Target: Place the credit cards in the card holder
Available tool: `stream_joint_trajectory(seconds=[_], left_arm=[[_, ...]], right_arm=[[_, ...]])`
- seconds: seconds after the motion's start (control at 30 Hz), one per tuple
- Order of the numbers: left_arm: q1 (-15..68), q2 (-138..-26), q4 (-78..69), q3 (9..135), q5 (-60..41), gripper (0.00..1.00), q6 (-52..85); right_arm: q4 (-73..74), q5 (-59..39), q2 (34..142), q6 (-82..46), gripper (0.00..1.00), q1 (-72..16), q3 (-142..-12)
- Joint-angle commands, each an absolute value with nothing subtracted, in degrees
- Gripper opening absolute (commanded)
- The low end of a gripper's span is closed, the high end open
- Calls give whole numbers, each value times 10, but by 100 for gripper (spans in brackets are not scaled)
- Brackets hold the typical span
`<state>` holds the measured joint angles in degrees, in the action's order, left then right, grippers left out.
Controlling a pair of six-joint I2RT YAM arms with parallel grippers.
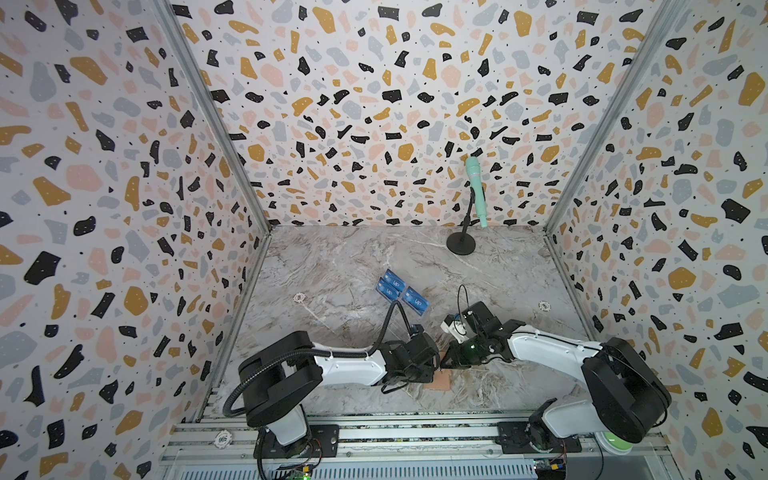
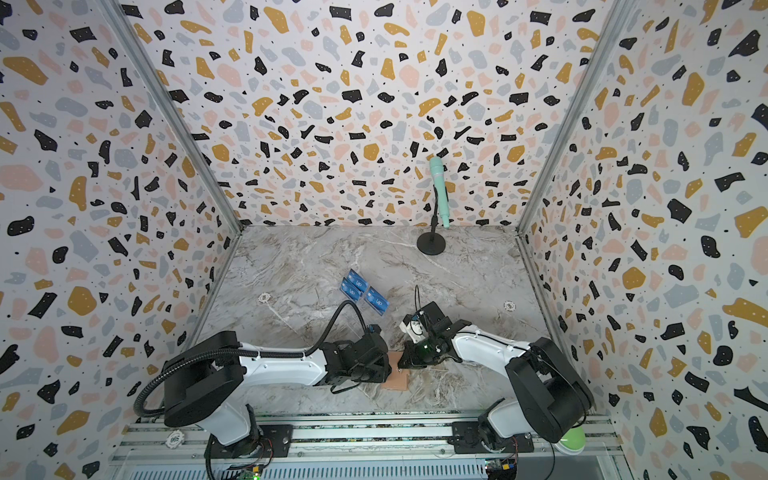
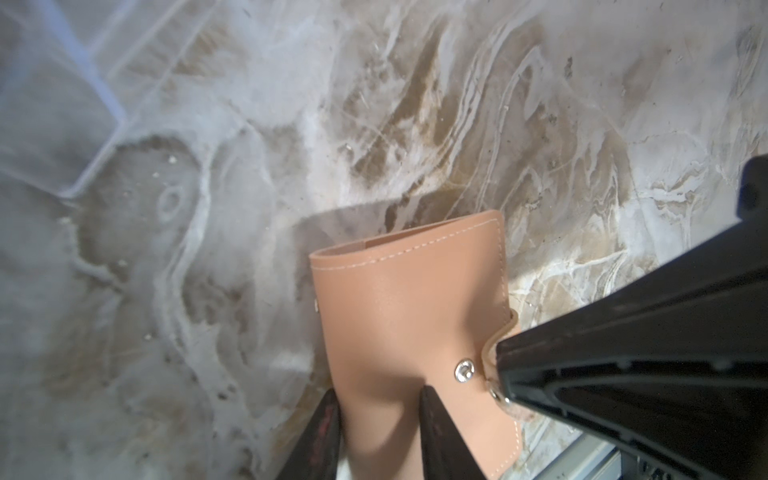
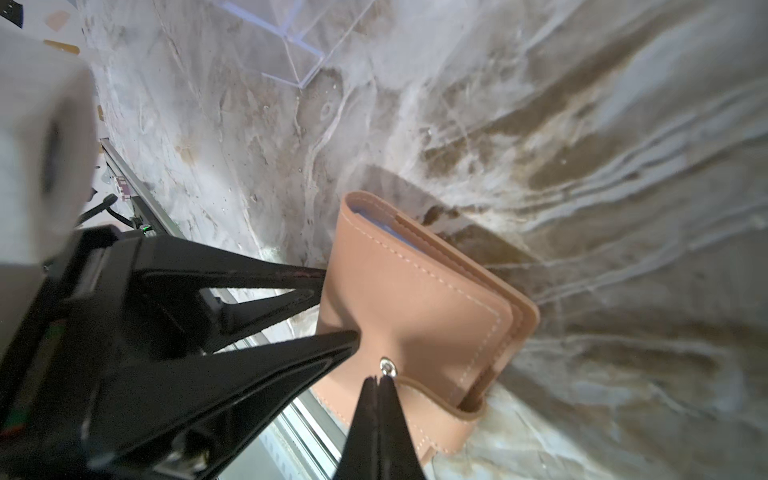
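The card holder [image 1: 441, 381], salmon-pink and folded shut, sits low near the table's front edge between both arms. My left gripper [image 3: 379, 392] is part open on its spine side, one finger on each cover. In the right wrist view the left gripper [image 4: 340, 303] pinches the card holder [image 4: 419, 299] from the side. My right gripper [image 4: 377, 379] is shut, its tips on the unsnapped snap tab [image 4: 440, 399], right beside the metal stud. The left wrist view shows the right gripper [image 3: 498, 361] with the tab's end at its tips. Blue credit cards [image 1: 392, 286] [image 2: 356, 286] stand farther back, apart from both grippers.
The cards sit in a clear acrylic stand [image 1: 417, 305], whose corner shows blurred in the wrist views [image 3: 62, 124] [image 4: 291, 41]. A mint microphone [image 1: 476, 191] stands on a black round base [image 1: 461, 243] at the back. Two white discs [image 1: 299, 297] [image 1: 544, 305] lie on the marble. Aluminium rails [image 1: 374, 432] run along the front.
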<state>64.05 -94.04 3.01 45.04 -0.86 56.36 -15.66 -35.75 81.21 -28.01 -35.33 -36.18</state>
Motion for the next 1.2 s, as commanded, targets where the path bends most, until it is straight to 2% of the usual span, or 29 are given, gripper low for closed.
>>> stream_joint_trajectory(seconds=[0.0, 0.6, 1.17], left_arm=[[646, -957, 61, 437, -5, 34, 561], [647, -956, 57, 433, -6, 34, 562], [647, -955, 55, 430, -6, 34, 564]], right_arm=[[-158, -352, 816, -274, 0, -358, -381], [-159, -329, 835, -280, 0, -376, -392], [-161, -223, 815, -311, 0, -418, -385]])
